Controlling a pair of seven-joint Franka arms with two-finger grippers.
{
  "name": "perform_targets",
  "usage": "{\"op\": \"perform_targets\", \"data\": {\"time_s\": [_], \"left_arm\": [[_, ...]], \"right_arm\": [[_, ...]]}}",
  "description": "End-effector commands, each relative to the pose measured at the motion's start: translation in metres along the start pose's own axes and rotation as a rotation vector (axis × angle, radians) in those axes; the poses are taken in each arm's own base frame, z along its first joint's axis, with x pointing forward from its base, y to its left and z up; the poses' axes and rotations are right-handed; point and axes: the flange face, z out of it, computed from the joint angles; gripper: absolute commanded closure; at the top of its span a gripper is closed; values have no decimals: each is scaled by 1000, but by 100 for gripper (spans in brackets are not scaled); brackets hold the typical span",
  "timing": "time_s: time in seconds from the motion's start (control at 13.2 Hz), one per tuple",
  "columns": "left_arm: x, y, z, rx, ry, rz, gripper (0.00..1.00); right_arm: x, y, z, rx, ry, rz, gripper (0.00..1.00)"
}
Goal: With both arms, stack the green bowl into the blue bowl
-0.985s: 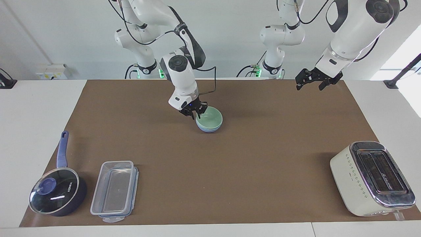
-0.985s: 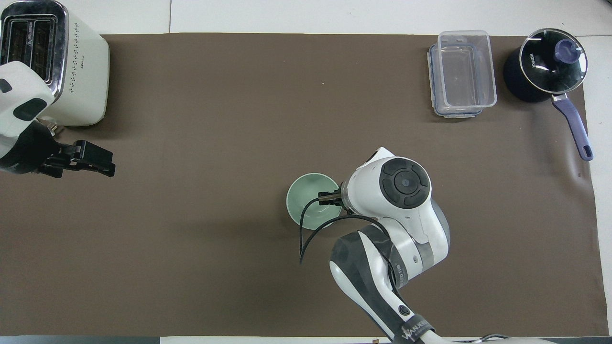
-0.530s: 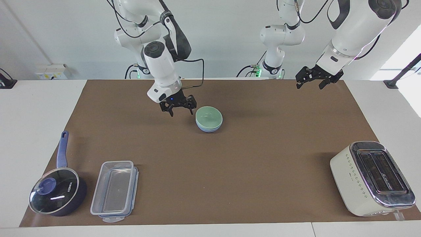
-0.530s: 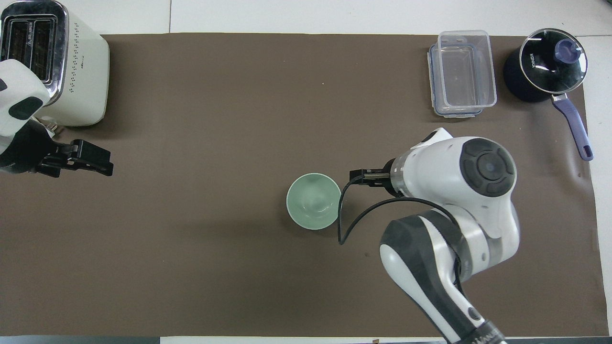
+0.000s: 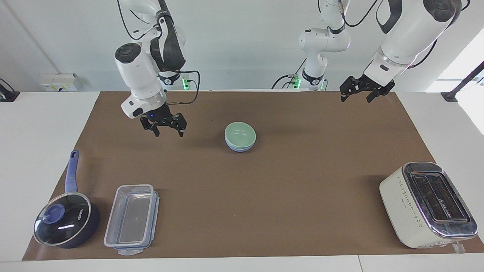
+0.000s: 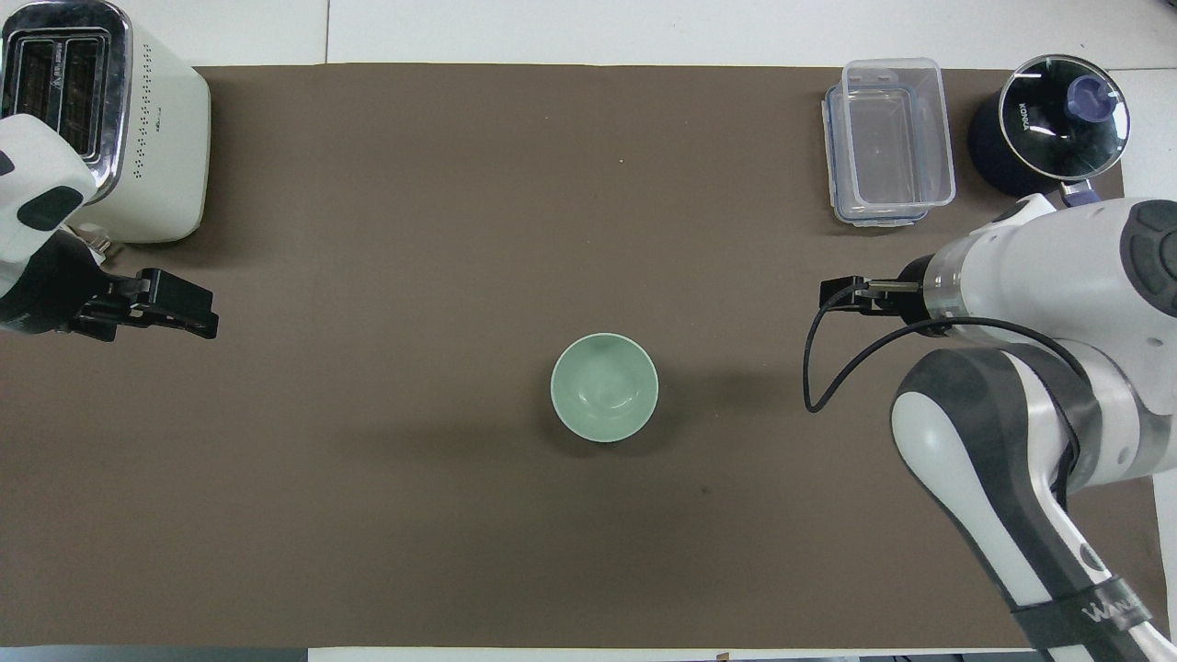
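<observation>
Green bowl [image 5: 239, 133] nested in blue bowl [image 5: 239, 148], mid-mat [image 5: 302, 170], clear all round.

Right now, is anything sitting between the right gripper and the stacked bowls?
Nothing visible. The right gripper hangs open over bare brown mat toward its arm's end of the table, and the stretch to the green bowl, nested in the blue bowl, is bare. The left gripper waits over the mat's other end.

You see a white table [image 5: 45, 124] covered by a brown mat [image 5: 302, 177]. On the mat stand the stacked bowls [image 5: 240, 137], a toaster [image 5: 429, 204], a plastic container [image 5: 131, 219] and a saucepan [image 5: 66, 223].
</observation>
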Motion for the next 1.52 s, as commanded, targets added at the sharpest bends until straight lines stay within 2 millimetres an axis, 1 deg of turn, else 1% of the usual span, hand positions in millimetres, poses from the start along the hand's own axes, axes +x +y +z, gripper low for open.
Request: {"op": "perform_targets", "data": {"time_s": [0.0, 0.23, 0.38, 0.45, 0.61, 0.76, 0.91, 0.98, 1.21, 1.44], "left_arm": [[-1, -1, -4, -14, 4, 7, 0], [-1, -1, -4, -13, 4, 8, 0], [-1, -1, -4, -13, 4, 8, 0], [-1, -1, -4, -12, 4, 8, 0], [-1, -1, -4, -10, 4, 8, 0], [0, 0, -4, -10, 7, 9, 0], [0, 0, -4, -10, 7, 9, 0], [0, 0, -4, -10, 7, 9, 0], [0, 0, -4, -9, 8, 20, 0], [0, -1, -4, 43, 16, 72, 0]], "right_arm": [[11, 8, -28, -43, 10, -21, 0], [25, 25, -62, -60, 16, 8, 0], [27, 26, -80, -61, 9, 11, 0], [28, 25, -93, -63, 3, 13, 0], [29, 33, -106, -70, -19, 18, 0], [31, 33, -121, -74, -36, 17, 0], [33, 36, -122, -79, -65, -8, 0], [33, 44, -122, -81, -76, -17, 0], [25, 47, -121, -89, -107, -8, 0], [25, 51, -120, -89, -107, -5, 0]]}}
